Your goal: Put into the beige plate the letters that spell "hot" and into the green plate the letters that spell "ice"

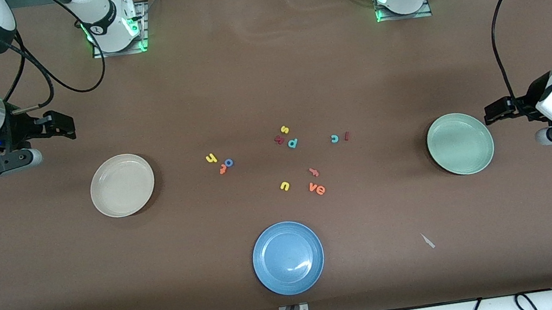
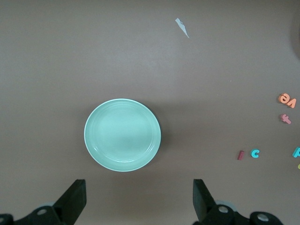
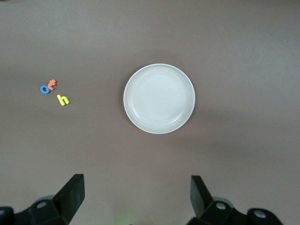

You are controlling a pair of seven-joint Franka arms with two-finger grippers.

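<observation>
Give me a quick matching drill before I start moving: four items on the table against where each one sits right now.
Items:
1. blue o
2. teal c
3. orange e
4. blue plate

Places:
A. touching the orange v, nearer the front camera than the yellow s
B. beside the dark red i, toward the green plate
C. nearest the front camera of all four
D. beside the orange t and yellow h, toward the beige plate

Pairs: 1-D, 2-B, 3-A, 4-C
</observation>
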